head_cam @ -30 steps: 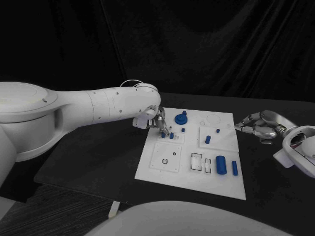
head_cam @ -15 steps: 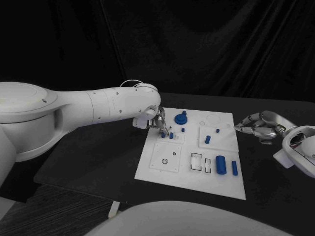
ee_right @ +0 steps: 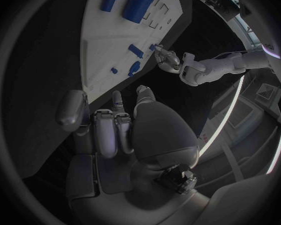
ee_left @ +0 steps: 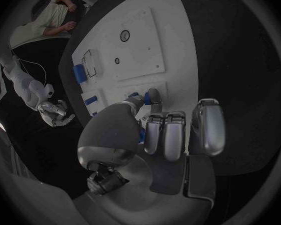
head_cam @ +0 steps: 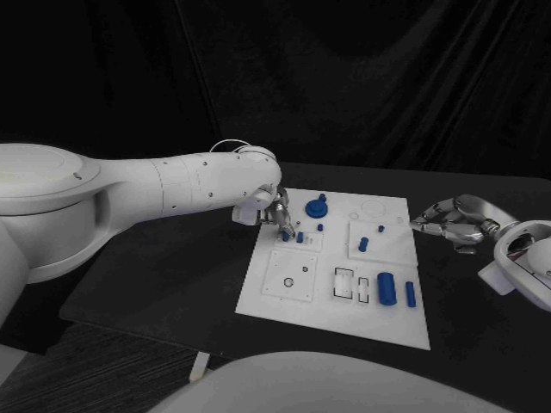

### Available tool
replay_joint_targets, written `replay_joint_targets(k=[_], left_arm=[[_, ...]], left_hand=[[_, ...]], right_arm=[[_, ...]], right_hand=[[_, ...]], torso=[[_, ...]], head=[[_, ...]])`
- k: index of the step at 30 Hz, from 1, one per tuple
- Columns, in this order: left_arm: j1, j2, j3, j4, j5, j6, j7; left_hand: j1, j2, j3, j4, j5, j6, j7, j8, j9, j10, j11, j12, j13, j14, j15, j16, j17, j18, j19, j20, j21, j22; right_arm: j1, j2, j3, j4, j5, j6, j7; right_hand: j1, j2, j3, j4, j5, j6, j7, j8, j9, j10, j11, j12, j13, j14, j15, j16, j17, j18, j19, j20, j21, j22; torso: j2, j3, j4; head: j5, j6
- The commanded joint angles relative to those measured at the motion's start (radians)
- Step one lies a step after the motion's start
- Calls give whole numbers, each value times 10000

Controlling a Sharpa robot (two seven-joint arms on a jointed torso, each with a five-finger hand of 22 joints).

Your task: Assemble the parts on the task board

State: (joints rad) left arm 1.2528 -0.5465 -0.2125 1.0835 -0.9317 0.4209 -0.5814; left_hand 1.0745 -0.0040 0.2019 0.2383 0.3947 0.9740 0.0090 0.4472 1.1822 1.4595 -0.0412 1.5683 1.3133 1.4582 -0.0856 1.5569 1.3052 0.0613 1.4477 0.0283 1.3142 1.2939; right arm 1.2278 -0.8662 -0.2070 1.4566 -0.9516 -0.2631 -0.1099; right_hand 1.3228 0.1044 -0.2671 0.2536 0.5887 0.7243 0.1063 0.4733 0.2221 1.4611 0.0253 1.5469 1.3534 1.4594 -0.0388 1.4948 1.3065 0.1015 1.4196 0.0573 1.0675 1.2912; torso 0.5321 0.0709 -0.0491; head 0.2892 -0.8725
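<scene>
At centre-left of the head view my left hand (head_cam: 266, 211) pinches a small blue peg (head_cam: 284, 232) at its fingertips, low over the upper left of the white rectangular task board (head_cam: 331, 323). If I push with the peg tilted, I judge it jams or slips free and rolls. Right of it stand a round blue knob (head_cam: 317, 206) and other blue parts. At the right edge, my right hand (head_cam: 453, 222) hovers curled, holding nothing.

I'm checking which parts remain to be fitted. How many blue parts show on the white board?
8, perhaps more behind the left hand: round knob, two pieces by the fingers, dot, dot, peg, wide block, slim bar.
</scene>
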Motion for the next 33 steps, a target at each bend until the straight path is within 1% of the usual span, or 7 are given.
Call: replay_joint_targets(k=[1, 18, 26, 29, 31, 33], left_arm=[[-14, -8, 7, 26, 60, 69, -68], [-15, -43, 7, 51, 54, 62, -131], [-15, -42, 7, 62, 53, -74, 18], [-15, -44, 7, 70, 53, -199, 136], [-15, -59, 7, 99, 53, -320, 219], [-15, -85, 7, 144, 53, -456, 286]], left_hand=[[13, 27, 198, -50, -87, 189, 0, 163, 260, 1113, -99, 25, 2575, 1126, -70, 139, 2656, 10, -44, -56, -108, 1949], [1, -6, 195, -42, -92, 259, -19, 161, 247, 1113, -116, 25, 2575, 1126, -84, 139, 2656, 13, -46, -68, -116, 1947], [70, -60, 240, -90, -99, 146, -12, 38, 198, 1113, -123, 25, 2575, 1126, -99, 139, 2656, 14, -49, -87, -126, 1944], [253, -85, 390, -234, 141, 80, -4, -98, 124, 1113, -121, 25, 2575, 1126, -102, 139, 2656, 11, -46, -101, -123, 1945], [569, -175, 652, -541, 669, 57, -8, -236, 26, 1113, -132, 25, 2575, 1126, -116, 139, 2656, 8, -37, -115, -108, 1950], [773, -241, 901, -772, 927, 70, -14, -309, -29, 1113, -140, 25, 2575, 1126, -123, 139, 2656, 5, -30, -124, -97, 1953]], right_arm=[[-27, -6, 8, 2, -44, 119, -203], [-29, 9, 8, -9, -44, 205, -260], [-30, 11, 8, -9, -45, 236, -281], [-31, 10, 8, -9, -45, 247, -292], [-31, 11, 8, -9, -45, 254, -298], [-32, 9, 8, -9, -45, 260, -303]], right_hand=[[583, 403, 494, 7, 235, 38, 23, -133, -100, 472, -32, -322, 1191, 771, -88, -90, 1083, 3, -111, 17, -160, 1434], [603, 389, 522, 9, 284, 46, 26, -137, -107, 459, -26, -332, 1173, 766, -83, -100, 1066, 7, -119, 20, -187, 1427], [612, 382, 536, 11, 308, 52, 29, -138, -111, 455, -23, -335, 1167, 764, -81, -102, 1062, 11, -128, 22, -213, 1421], [612, 382, 536, 11, 308, 52, 29, -138, -111, 455, -23, -335, 1167, 764, -81, -102, 1062, 11, -128, 22, -213, 1421], [612, 382, 536, 11, 308, 52, 29, -138, -111, 455, -23, -335, 1167, 764, -81, -102, 1062, 11, -128, 22, -213, 1421], [612, 382, 536, 11, 308, 52, 29, -138, -111, 455, -23, -335, 1167, 764, -81, -102, 1062, 11, -128, 22, -213, 1421]], torso=[[3, 1, 2], [3, 0, 1], [5, 2, 2], [4, 0, 1], [5, 2, 2], [3, 3, 3]], head=[[3, -1], [20, -1], [7, -1], [11, -1], [10, -1], [12, -1]])
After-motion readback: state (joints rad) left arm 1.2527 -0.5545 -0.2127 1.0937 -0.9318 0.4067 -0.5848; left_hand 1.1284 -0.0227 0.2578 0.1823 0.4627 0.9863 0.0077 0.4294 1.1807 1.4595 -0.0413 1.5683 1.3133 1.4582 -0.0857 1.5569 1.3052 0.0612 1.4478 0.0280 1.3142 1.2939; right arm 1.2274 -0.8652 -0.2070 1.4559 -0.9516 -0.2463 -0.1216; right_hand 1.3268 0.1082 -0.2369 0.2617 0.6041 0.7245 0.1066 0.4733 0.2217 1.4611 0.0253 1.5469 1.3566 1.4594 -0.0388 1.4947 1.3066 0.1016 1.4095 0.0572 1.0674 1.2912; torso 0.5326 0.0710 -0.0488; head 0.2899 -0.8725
